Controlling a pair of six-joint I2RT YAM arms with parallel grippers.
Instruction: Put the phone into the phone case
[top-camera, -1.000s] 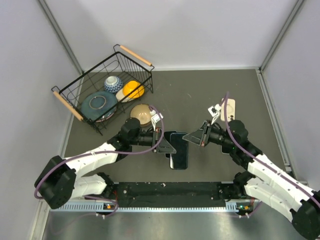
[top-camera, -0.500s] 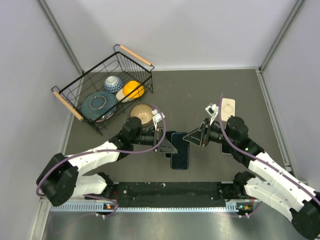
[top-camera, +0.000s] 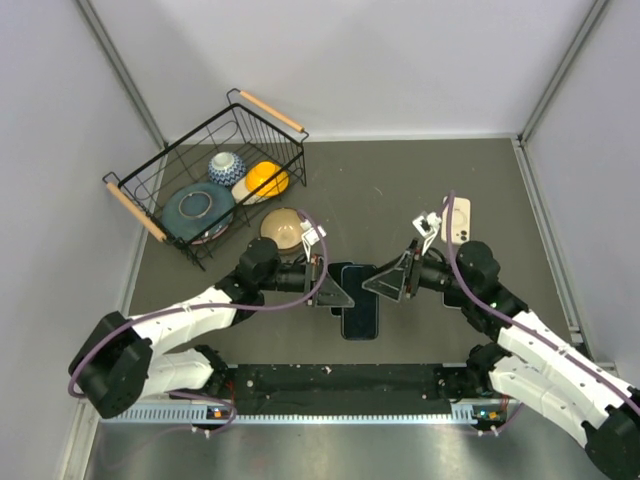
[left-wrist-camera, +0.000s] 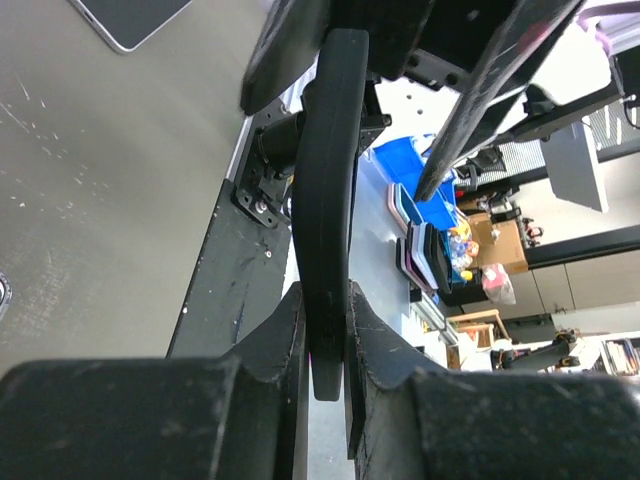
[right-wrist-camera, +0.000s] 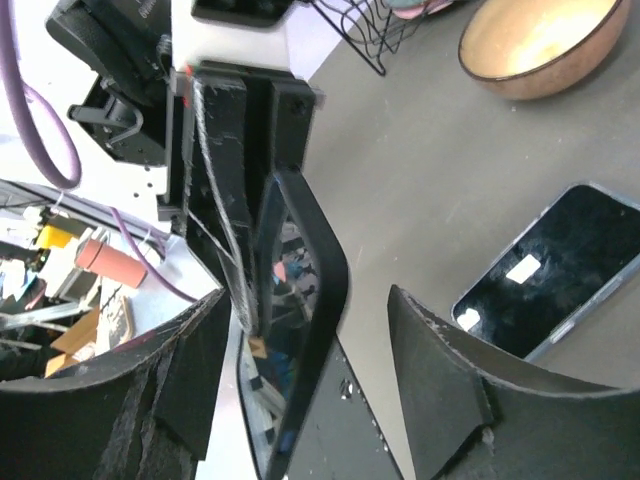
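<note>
Phone case (left-wrist-camera: 330, 180) is showing edge-on in the left wrist view, pinched level between the left gripper (left-wrist-camera: 325, 305) fingers, so its opening is hard to make out. The top view is merging case and phone (top-camera: 360, 316) into one dark patch. The phone is in the case; another phone is lying flat on the table (top-camera: 400, 190), under the left gripper, cut off to one corner in the left wrist view. The right gripper (right-wrist-camera: 310, 300) is straddling the case edge, jaws wide, gaps showing either side. The basket (top-camera: 135, 210) is sitting well apart, and bare table is lying beyond.
</note>
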